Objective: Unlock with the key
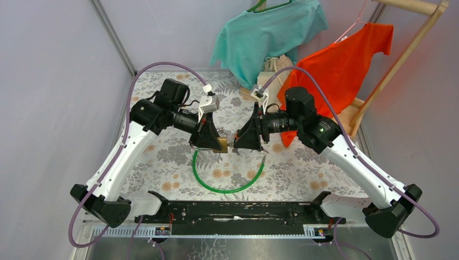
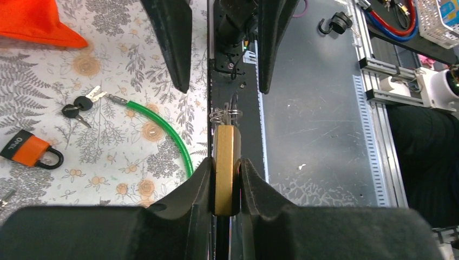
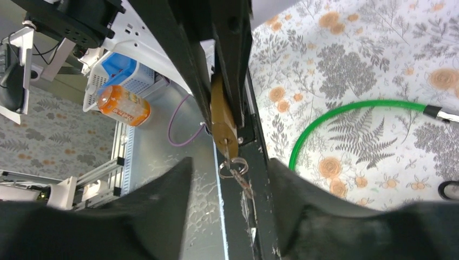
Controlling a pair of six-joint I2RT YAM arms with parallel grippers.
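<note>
My left gripper (image 2: 225, 169) is clamped on the brass padlock (image 2: 226, 142), held up between the arms over the floral table (image 1: 303, 173). Its shackle is buried between the pads. My right gripper (image 3: 230, 169) stands spread around the key ring (image 3: 233, 167) hanging from the lock. I cannot make out the key itself.

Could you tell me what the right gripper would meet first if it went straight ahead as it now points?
Probably the key ring at the end of the brass padlock held by the left gripper.
</note>
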